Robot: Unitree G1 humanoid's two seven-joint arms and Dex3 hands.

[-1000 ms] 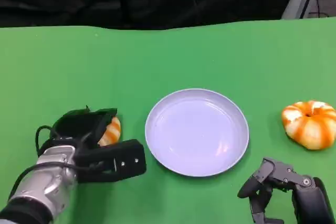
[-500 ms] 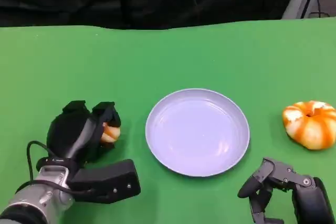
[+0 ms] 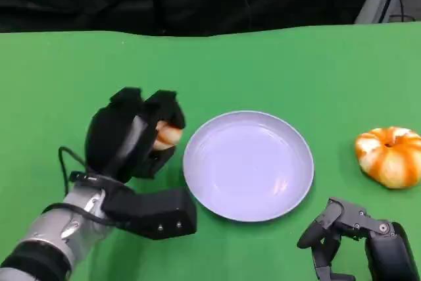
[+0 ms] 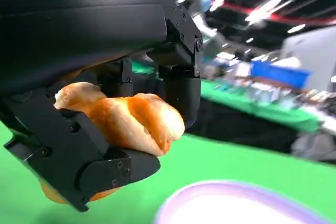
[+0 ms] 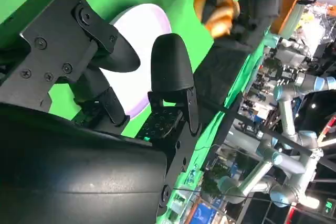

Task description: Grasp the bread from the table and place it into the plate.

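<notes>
Item: bread (image 3: 166,135), one twisted golden roll. Location: clamped in the fingers of my left hand (image 3: 131,141), lifted off the green table (image 3: 276,64), just beside the plate (image 3: 248,164) at its 9 o'clock rim.

Progress: grasp done, lift done, by my judgement; carry over the plate and release remain.

Orientation: in the left wrist view the long axis of the bread (image 4: 121,121) lies crosswise between my fingers, one rounded end poking out toward the plate (image 4: 236,205).

Right hand (image 3: 358,241): at 5 o'clock of the plate, fingers curled in, holding nothing.
</notes>
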